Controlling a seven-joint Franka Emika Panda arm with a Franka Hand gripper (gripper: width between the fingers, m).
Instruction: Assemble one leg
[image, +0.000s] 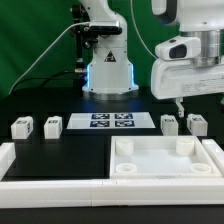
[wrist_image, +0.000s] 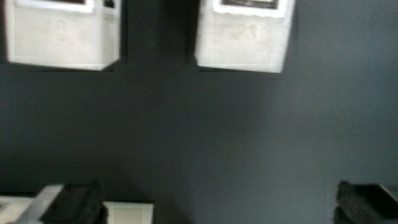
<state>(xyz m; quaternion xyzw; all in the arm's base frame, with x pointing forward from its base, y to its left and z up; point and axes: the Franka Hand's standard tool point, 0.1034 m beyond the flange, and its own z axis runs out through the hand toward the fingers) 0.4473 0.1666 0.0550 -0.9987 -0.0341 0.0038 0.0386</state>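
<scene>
Four small white legs stand in a row on the black table. Two are at the exterior view's left (image: 19, 127) (image: 52, 125) and two at its right (image: 169, 124) (image: 197, 124). My gripper (image: 181, 106) hangs a little above the right pair. In the wrist view two legs (wrist_image: 66, 35) (wrist_image: 244, 35) lie ahead of my gripper (wrist_image: 222, 203), apart from it. The jaws stand wide open with only bare table between the dark fingertips (wrist_image: 75, 200).
The large white square tray-like piece (image: 165, 170) with corner sockets lies in front of the right legs; a bit of white (wrist_image: 134, 212) shows by one fingertip. The marker board (image: 111, 121) lies mid-table. A white border wall (image: 50, 165) runs along the front left.
</scene>
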